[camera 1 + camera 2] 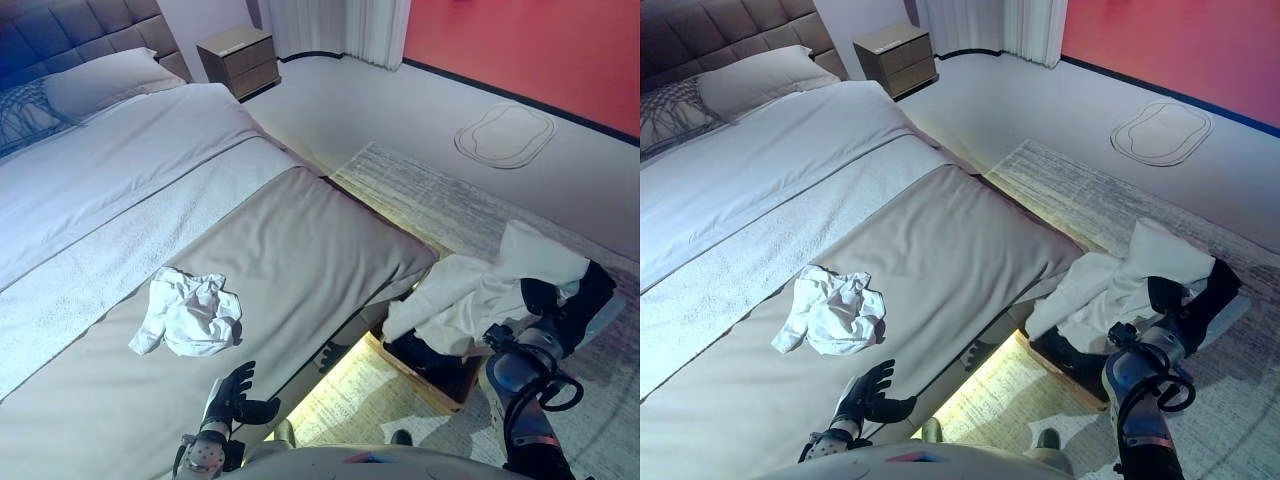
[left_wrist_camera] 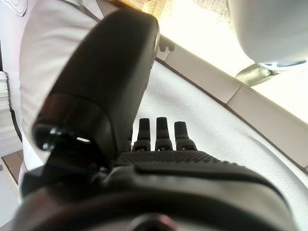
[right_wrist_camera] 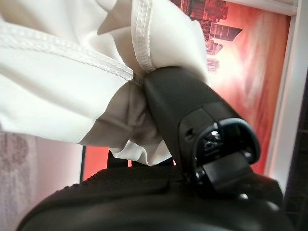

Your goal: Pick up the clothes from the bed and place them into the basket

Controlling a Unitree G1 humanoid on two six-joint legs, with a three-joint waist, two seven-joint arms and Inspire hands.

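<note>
A crumpled white garment (image 1: 190, 315) lies on the grey bed cover (image 1: 300, 240) near the bed's foot. My left hand (image 1: 232, 392) is open, fingers straight, low over the cover just short of that garment; it also shows in the left wrist view (image 2: 159, 139). My right hand (image 1: 560, 310) is shut on a second white garment (image 1: 470, 290), which hangs over the dark basket (image 1: 425, 388) on the floor beside the bed. In the right wrist view the thumb (image 3: 192, 115) pinches the white cloth (image 3: 62, 82). The cloth hides most of the basket's inside.
A pillow (image 1: 100, 80) and a padded headboard (image 1: 70, 30) are at the bed's far end, with a nightstand (image 1: 240, 58) beside them. A pale rug (image 1: 470, 205) lies under the basket. An oval mat (image 1: 505, 133) lies near the red wall (image 1: 530, 40).
</note>
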